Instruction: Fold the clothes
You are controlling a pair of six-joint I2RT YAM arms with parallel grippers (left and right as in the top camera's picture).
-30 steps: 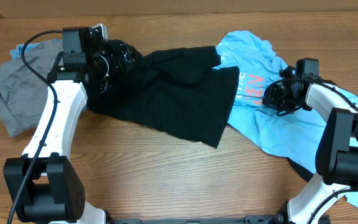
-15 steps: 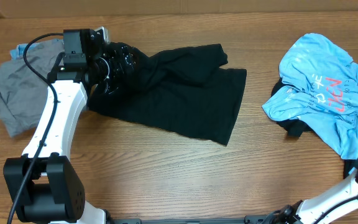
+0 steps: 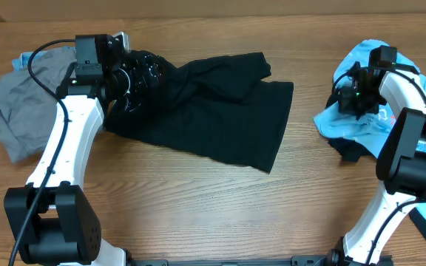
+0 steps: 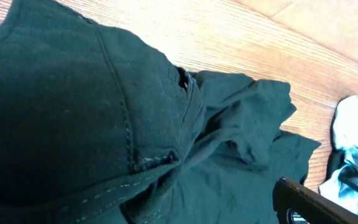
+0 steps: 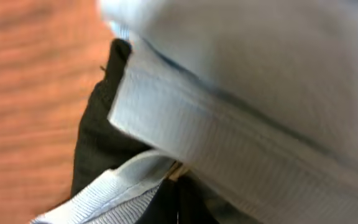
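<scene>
The left gripper (image 3: 140, 72) sits at the far left end of the black shorts (image 3: 220, 111), held open above a bunched, raised mound of the fabric. Its fingers show above the cloth in the overhead view. The left wrist view shows mostly a stitched black fold (image 4: 73, 124) draped close over the camera, but the jaws are wide apart. From that mound the shorts spread rightward across the middle of the wooden table (image 3: 198, 214). They lie mostly flat but are wrinkled along the far edge, with one wide leg ending in a slanted hem toward the centre-right. Just left of the left arm lies a crumpled grey garment (image 3: 9, 103), touching or nearly touching the black cloth near the arm's base.

The right gripper (image 3: 355, 100) is at the right edge of the table, pressed into a crumpled light blue shirt (image 3: 330, 122). The right wrist view is blurred and filled by a pale blue ribbed hem (image 5: 229, 143) with dark fabric (image 5: 98, 149) beneath it. The gripper's jaws are shut. The shirt is heaped around the gripper, and a dark scrap (image 3: 350, 153) pokes out under its near edge. The shirt lies well apart from the shorts, with bare wood between them.
</scene>
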